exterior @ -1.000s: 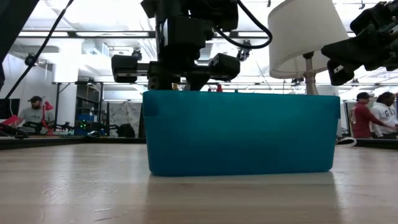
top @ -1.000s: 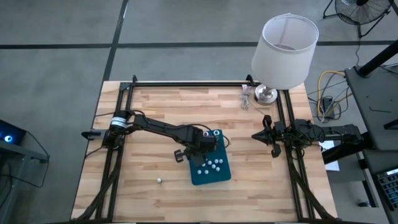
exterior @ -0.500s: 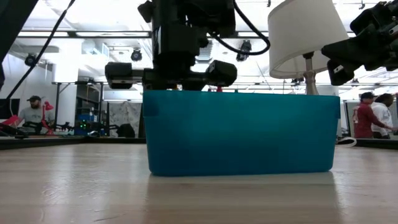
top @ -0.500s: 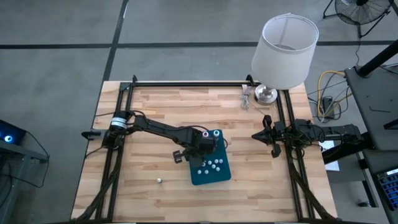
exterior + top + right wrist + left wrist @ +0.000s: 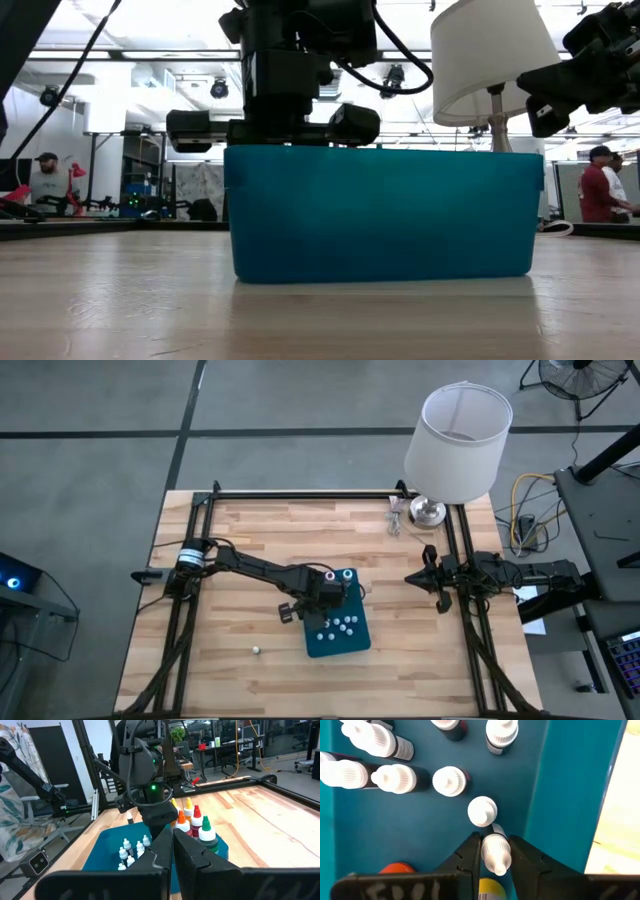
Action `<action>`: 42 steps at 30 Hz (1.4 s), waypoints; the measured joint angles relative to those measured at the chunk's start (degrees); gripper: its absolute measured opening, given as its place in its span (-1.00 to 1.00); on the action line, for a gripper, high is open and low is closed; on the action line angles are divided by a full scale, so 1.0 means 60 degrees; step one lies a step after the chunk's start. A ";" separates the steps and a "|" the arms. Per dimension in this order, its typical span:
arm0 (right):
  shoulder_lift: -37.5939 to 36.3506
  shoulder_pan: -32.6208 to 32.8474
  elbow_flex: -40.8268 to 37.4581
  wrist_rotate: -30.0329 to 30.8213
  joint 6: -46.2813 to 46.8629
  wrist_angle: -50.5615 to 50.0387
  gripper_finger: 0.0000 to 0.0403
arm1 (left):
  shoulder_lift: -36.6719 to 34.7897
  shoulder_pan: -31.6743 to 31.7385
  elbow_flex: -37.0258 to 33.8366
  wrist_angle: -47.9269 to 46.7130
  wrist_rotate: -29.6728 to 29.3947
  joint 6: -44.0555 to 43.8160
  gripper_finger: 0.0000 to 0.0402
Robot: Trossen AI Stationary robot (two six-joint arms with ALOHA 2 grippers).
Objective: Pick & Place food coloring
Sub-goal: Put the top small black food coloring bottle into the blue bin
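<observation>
The teal tray lies mid-table and holds the food coloring: several small white-capped bottles and taller ones with orange, yellow, red and green tops. My left gripper reaches down into the tray near one of its side walls and is shut on one small white-capped bottle. Another white cap stands just beyond it. One stray small bottle lies on the wood, near-left of the tray. My right gripper waits shut at the table's right side. My left gripper pinches the small bottle by its white ribbed cap between the two fingers, coming from above and pointing down into the tray. The bottle leans in the hold, its dark body toward the tray floor. Whether it is lifted clear cannot be told.
A white-shaded lamp stands at the far right corner, with a bundled cord beside its base. Black frame rails run along the table's left, far and right edges. Bare wood lies left and near of the tray. People show in the room behind.
My left gripper has come down into the tray, shifting slightly toward the table's near-left. In the low view the tray's left end has slid a little to the left.
</observation>
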 joint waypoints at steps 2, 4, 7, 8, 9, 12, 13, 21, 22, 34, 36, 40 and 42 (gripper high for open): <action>0.0000 0.0000 0.0002 0.0001 0.0000 0.0002 -0.96 | 0.0000 0.0000 0.0000 0.0038 0.0000 -0.0015 -0.70; 0.0000 0.0000 0.0001 0.0000 0.0000 0.0001 -0.96 | 0.0000 0.0000 0.0000 0.0066 -0.0001 -0.0036 -0.70; 0.0000 -0.0002 0.0000 0.0000 0.0000 0.0004 -0.96 | 0.0000 -0.0004 0.0000 0.0194 0.0001 -0.0484 -0.70; 0.0000 0.0000 0.0000 0.0000 0.0000 0.0001 -0.96 | 0.0000 -0.0004 0.0000 0.0232 0.0004 -0.0693 -0.70; 0.0000 0.0000 0.0004 0.0003 0.0000 0.0003 -0.96 | 0.0000 -0.0004 0.0000 0.0236 0.0004 -0.0869 -0.70; 0.0000 -0.0002 0.0003 0.0002 0.0000 0.0001 -0.96 | 0.0000 -0.0004 0.0000 0.0229 0.0005 -0.1232 -0.70; 0.0000 -0.0001 0.0000 0.0003 0.0000 0.0001 -0.96 | 0.0000 -0.0004 0.0000 0.0229 0.0007 -0.1295 -0.70; 0.0000 -0.0004 0.0000 0.0000 0.0000 0.0000 -0.96 | 0.0000 -0.0004 0.0000 0.0236 -0.0003 -0.1497 -0.57; 0.0000 -0.0004 0.0002 0.0001 0.0000 0.0002 -0.96 | 0.0000 -0.0001 0.0000 0.0240 -0.0013 -0.1499 -0.55; 0.0000 -0.0001 0.0003 0.0003 0.0000 0.0003 -0.96 | 0.0000 -0.0004 0.0048 0.0222 -0.0703 -0.1497 -0.50; 0.0000 -0.0003 0.0003 0.0003 0.0000 0.0003 -0.96 | -0.0003 -0.0004 0.0089 0.0211 -0.0965 -0.1498 -0.50; 0.0000 -0.0002 0.0000 0.0001 0.0000 0.0002 -0.96 | -0.0037 0.0000 0.0248 -0.0044 -0.0919 -0.1554 -0.50; 0.0004 -0.0003 0.0002 0.0004 0.0001 0.0002 -0.96 | -0.0040 -0.0003 0.0322 -0.0183 -0.0789 -0.1653 -0.50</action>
